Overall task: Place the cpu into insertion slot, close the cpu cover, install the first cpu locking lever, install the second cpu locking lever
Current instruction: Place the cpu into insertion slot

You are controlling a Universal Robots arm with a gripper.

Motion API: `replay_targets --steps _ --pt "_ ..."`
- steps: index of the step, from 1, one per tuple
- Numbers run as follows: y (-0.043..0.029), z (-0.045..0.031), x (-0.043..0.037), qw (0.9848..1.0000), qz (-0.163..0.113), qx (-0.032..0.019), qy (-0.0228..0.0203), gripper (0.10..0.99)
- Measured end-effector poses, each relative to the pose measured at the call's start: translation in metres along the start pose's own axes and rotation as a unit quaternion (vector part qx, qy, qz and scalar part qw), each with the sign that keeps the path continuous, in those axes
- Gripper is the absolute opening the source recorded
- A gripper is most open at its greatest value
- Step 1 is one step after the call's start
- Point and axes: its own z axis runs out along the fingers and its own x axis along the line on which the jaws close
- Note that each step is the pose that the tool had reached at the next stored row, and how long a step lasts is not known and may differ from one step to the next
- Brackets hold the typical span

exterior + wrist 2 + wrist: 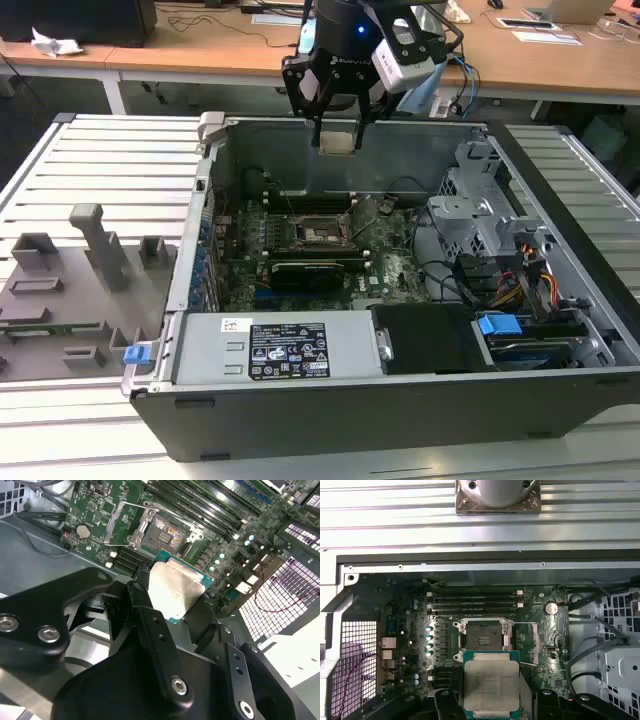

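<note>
cpu: thin, stiff, likely light; metal face slick, underside probably fragile, so best held by edges, light squeeze. Clamped at opposite edges in gripper, in air above case, near its far wall in exterior view. Slot mid board, contacts showing, well apart from cpu.

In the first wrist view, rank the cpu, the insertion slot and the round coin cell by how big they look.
1. cpu: looks largest, but it is nearer the camera, so its lead over the slot is unsure.
2. insertion slot.
3. coin cell: clearly smallest.
</note>
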Motion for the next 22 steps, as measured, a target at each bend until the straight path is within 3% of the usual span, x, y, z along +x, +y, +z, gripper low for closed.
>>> replay_targets --steps 22 --pt "0.0000 0.0000 0.0000 0.9998 0.019 -0.0004 -0.0017 0.537"
